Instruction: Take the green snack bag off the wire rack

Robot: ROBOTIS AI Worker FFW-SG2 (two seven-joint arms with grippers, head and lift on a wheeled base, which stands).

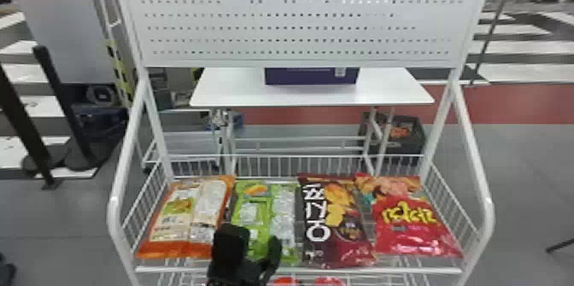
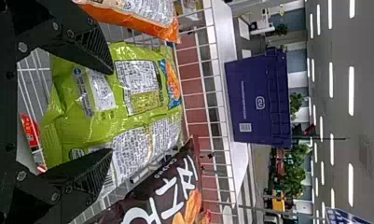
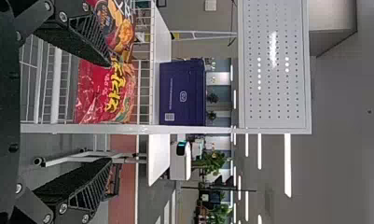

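Observation:
The green snack bag [image 1: 260,217] lies on the wire rack [image 1: 299,270] between an orange bag and a dark brown one. My left gripper [image 1: 256,251] is over the near end of the green bag, its fingers spread. In the left wrist view the green bag [image 2: 100,102] stretches between and beyond the open fingers of the left gripper [image 2: 111,109]; I cannot tell whether they touch it. My right gripper [image 3: 110,112] stands open with nothing held, in front of the rack's right side, facing the red bag.
An orange bag [image 1: 183,217] lies left of the green one; a dark brown bag [image 1: 333,221] and a red bag [image 1: 410,217] lie to its right. White side rails [image 1: 474,161] flank the rack. Behind are a white table [image 1: 384,89] and a dark blue box [image 1: 307,77].

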